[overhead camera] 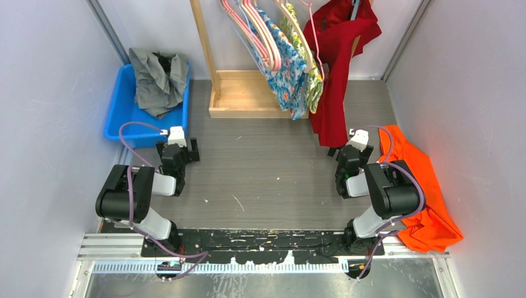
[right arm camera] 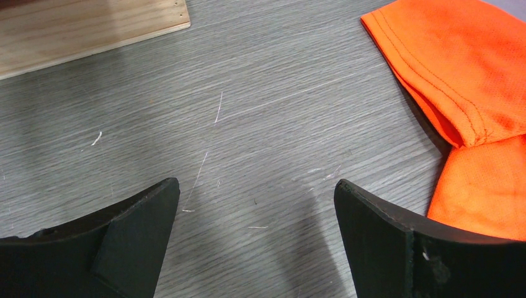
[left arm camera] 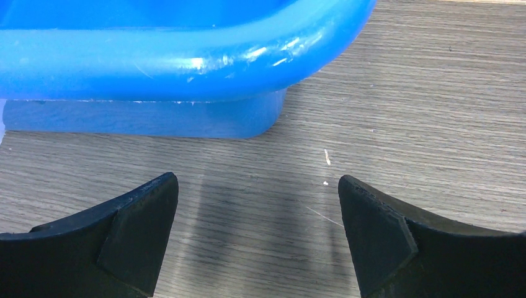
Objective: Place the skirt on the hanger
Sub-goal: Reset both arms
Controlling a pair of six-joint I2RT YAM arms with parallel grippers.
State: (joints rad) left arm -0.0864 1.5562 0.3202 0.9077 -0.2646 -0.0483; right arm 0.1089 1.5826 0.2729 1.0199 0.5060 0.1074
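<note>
An orange garment, apparently the skirt, lies crumpled flat on the table by the right wall; its hemmed edge shows in the right wrist view. Pink hangers hang on the wooden rack at the back. My right gripper hovers low over the table just left of the orange cloth, open, nothing between its fingers. My left gripper sits low in front of the blue bin, open and holding nothing.
A blue bin at the back left holds a grey garment. The rack's wooden base stands at the back centre, with a floral garment and a red garment hanging over it. White walls close in both sides.
</note>
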